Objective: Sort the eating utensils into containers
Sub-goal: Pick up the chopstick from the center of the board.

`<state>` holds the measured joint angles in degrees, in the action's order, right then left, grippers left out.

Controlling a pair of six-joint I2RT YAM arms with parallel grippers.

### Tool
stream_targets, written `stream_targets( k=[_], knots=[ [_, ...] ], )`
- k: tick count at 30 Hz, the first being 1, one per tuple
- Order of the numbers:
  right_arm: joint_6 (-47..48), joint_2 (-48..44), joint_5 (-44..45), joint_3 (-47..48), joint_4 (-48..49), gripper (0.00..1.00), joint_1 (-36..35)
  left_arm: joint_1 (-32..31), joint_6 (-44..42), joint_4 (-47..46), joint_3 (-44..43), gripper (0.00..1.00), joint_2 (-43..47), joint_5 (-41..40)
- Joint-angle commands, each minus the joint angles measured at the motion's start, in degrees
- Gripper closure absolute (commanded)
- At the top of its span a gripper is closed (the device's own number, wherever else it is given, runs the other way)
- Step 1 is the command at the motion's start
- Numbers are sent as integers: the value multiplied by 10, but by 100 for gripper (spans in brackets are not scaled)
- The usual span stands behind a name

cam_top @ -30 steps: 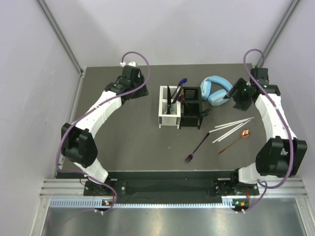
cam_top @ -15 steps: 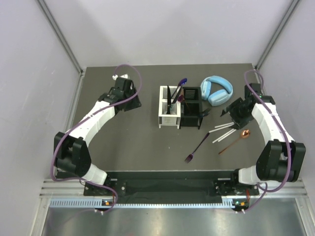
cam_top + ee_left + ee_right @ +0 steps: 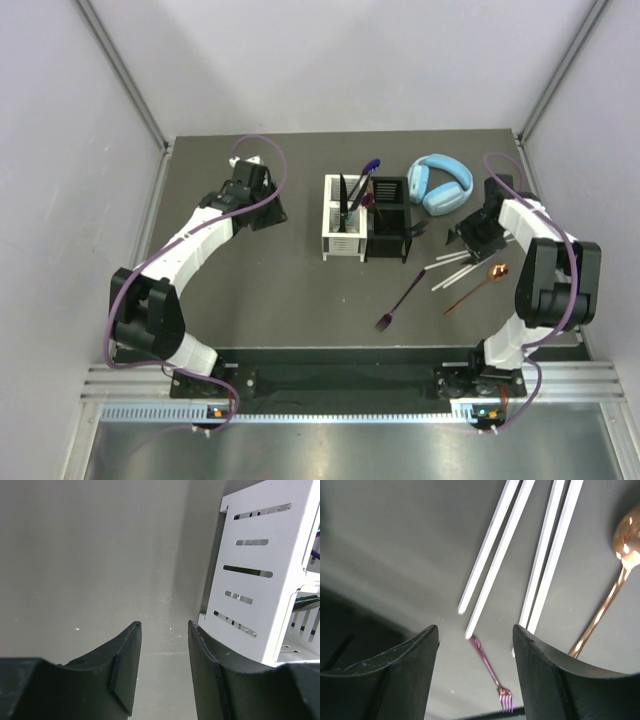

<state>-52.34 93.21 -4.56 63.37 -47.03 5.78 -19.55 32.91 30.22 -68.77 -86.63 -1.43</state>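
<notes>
Right gripper (image 3: 475, 635) hangs open and empty above white sticks (image 3: 547, 555) lying on the table (image 3: 260, 270) near a purple fork (image 3: 505, 699) and a copper spoon (image 3: 626, 535). Left gripper (image 3: 164, 630), also open and empty, sits beside the white caddy (image 3: 260, 580).

White slotted caddy (image 3: 341, 235) and black caddy (image 3: 388, 235) at centre; light-blue headphones (image 3: 441, 184) upper right; pale white sticks (image 3: 483, 555), copper spoon (image 3: 627, 540), iridescent purple fork (image 3: 400, 300) on dark grey table (image 3: 260, 280).
</notes>
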Motion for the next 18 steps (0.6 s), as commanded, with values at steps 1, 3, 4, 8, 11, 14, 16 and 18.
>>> stream_targets(
  k=[1,3,4,8,11,14,16,18],
  knots=[
    [-13,29,19,10,26,39,11,3,-3,-5,5,53,19,6],
    [-14,41,16,6,32,39,15,3,-3,-3,6,53,20,4],
    [-13,44,17,7,39,39,17,4,-3,-1,6,53,21,3],
    [-5,72,23,20,42,39,23,5,-4,5,7,53,19,0],
    [-4,79,24,23,48,40,27,4,-2,6,7,53,17,2],
    [0,89,25,27,49,41,29,4,1,8,7,54,19,0],
    [2,97,25,32,47,45,30,4,1,10,8,54,18,0],
    [2,103,26,33,48,50,31,4,1,11,9,54,18,-2]
  ],
)
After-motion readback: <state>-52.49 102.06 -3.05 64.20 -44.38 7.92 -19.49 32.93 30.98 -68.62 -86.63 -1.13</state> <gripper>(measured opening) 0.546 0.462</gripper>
